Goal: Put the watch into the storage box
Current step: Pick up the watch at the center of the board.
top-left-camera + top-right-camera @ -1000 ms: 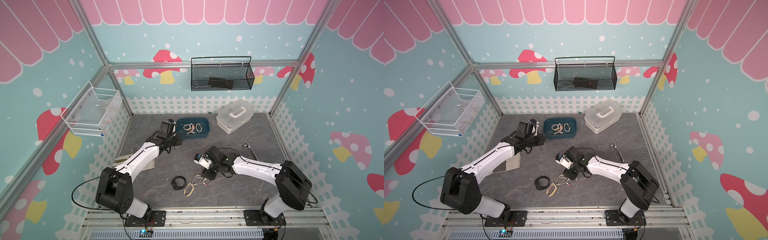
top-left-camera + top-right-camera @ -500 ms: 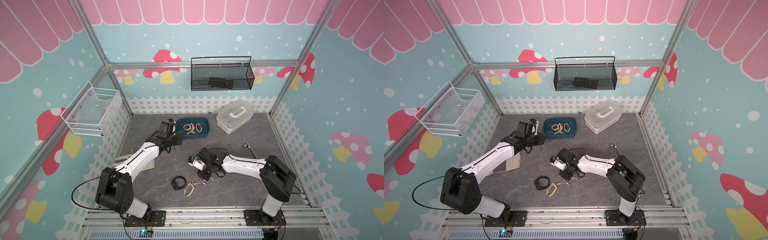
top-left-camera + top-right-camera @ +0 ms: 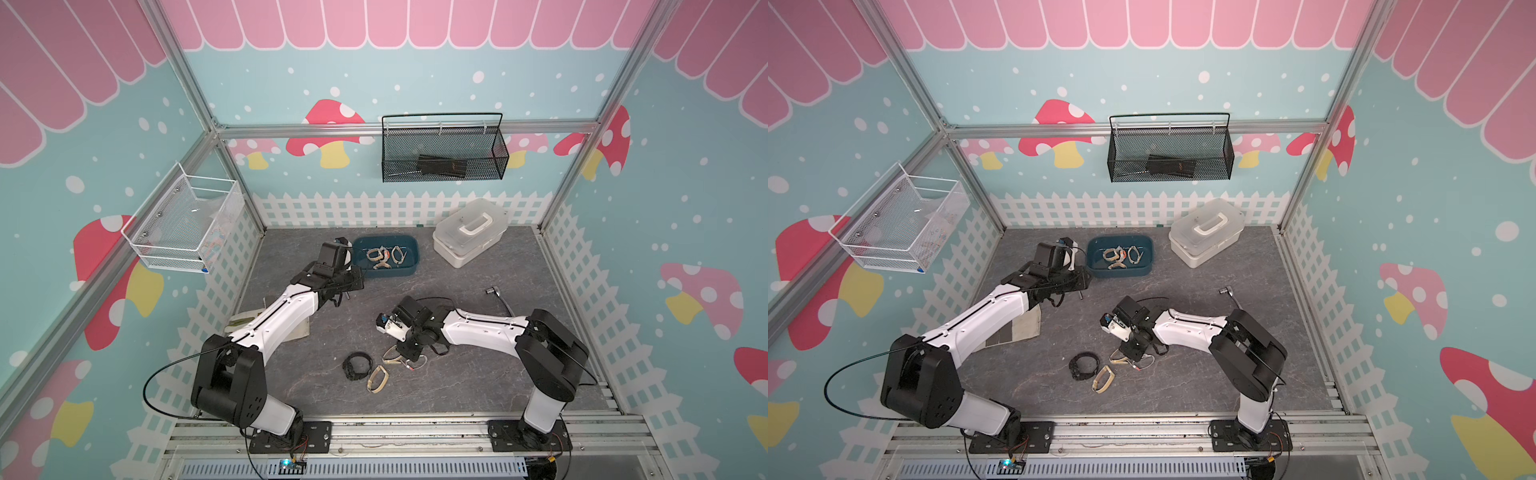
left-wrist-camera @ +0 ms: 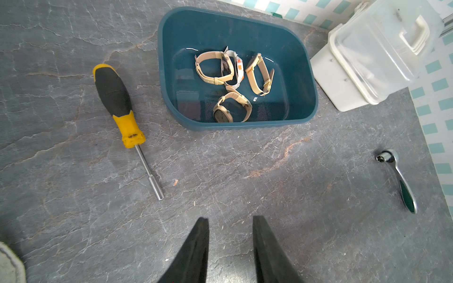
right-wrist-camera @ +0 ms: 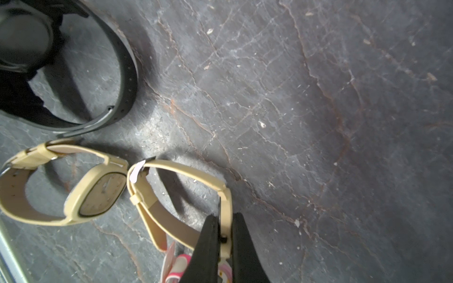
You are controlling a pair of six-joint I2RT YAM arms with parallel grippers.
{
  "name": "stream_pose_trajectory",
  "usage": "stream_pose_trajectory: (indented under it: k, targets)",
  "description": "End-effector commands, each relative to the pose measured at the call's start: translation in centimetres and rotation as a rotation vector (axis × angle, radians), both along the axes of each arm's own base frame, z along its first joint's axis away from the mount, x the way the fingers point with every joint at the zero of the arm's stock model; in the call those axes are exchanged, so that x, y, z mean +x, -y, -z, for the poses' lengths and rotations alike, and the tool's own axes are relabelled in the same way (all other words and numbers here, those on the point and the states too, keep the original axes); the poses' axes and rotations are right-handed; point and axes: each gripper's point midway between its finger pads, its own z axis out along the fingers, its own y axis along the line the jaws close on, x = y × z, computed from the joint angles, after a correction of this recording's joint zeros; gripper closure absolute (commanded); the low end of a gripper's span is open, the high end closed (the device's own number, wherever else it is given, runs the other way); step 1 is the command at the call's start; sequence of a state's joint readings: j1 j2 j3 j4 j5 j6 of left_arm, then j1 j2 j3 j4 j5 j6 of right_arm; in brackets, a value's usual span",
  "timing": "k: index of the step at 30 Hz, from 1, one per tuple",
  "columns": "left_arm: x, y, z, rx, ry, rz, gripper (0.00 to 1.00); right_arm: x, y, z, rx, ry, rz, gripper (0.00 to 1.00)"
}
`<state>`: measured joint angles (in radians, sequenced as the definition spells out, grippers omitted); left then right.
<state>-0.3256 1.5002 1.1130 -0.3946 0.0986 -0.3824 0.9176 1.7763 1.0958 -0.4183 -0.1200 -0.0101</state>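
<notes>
The storage box is a dark teal bin at the back of the table with several watches lying in it. My right gripper is down at the table and shut on the case of a beige watch. A pink and white watch lies partly under it. Close by lie a black watch and another beige watch. My left gripper is open and empty above bare table just in front of the box.
A yellow and black screwdriver lies beside the box. A ratchet wrench lies to the right. A white case with a handle stands at the back right. A cloth lies under my left arm. Wire baskets hang on the walls.
My right gripper has moved down and left to the loose watches and closed on the beige one. The left arm has not moved.
</notes>
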Motion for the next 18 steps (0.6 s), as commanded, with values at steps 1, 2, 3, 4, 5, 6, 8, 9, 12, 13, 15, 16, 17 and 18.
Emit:
stream_pose_trajectory:
  k: [1, 2, 3, 4, 5, 6, 8, 9, 12, 13, 15, 16, 17, 18]
  targets:
    - [0.1, 0.1, 0.0, -0.002, 0.008, 0.006, 0.66, 0.3, -0.1, -0.2, -0.014, 0.013, 0.003, 0.94]
    - [0.1, 0.1, 0.0, -0.002, 0.009, 0.006, 0.66, 0.3, -0.1, -0.3, -0.015, 0.018, 0.005, 0.95]
    - [0.1, 0.1, -0.1, -0.005, 0.009, 0.007, 0.66, 0.5, 0.0, -0.6, -0.015, 0.03, 0.009, 0.97]
    - [0.1, 0.1, -0.1, -0.004, 0.011, 0.006, 0.66, 0.7, 0.0, -1.0, -0.012, 0.045, 0.009, 0.98]
    - [0.1, 0.1, -0.1, -0.002, 0.011, 0.005, 0.66, 1.0, 0.0, -1.4, -0.007, 0.062, 0.011, 0.99]
    - [0.1, 0.1, -0.2, -0.004, 0.014, 0.005, 0.66, 1.3, 0.0, -2.1, 0.001, 0.084, 0.013, 1.0]
    - [0.0, 0.1, -0.4, -0.004, 0.018, 0.006, 0.66, 2.3, 0.2, -3.3, 0.013, 0.13, 0.022, 1.0]
    - [0.0, 0.0, -0.5, -0.005, 0.021, 0.003, 0.66, 3.2, 0.3, -4.4, 0.028, 0.161, 0.036, 1.0]
    - [0.0, 0.1, -0.6, 0.005, 0.029, -0.006, 0.66, 6.1, 0.9, -7.1, 0.096, 0.226, 0.101, 1.0]
    - [-0.1, 0.2, -0.6, 0.009, 0.036, -0.005, 0.66, 7.3, 1.2, -8.2, 0.126, 0.246, 0.136, 1.0]
    - [-0.1, 0.4, -0.6, 0.007, 0.039, -0.004, 0.66, 9.4, 1.8, -10.1, 0.186, 0.281, 0.206, 1.0]
    - [-0.1, 0.5, -0.5, 0.003, 0.038, -0.003, 0.66, 10.5, 2.1, -11.0, 0.216, 0.297, 0.241, 1.0]
    - [0.0, 0.5, -0.6, 0.001, 0.04, -0.001, 0.66, 11.5, 2.4, -11.8, 0.241, 0.309, 0.269, 1.0]
    - [-0.1, 0.6, -0.5, -0.001, 0.036, 0.001, 0.66, 12.6, 2.6, -12.6, 0.267, 0.32, 0.3, 1.0]
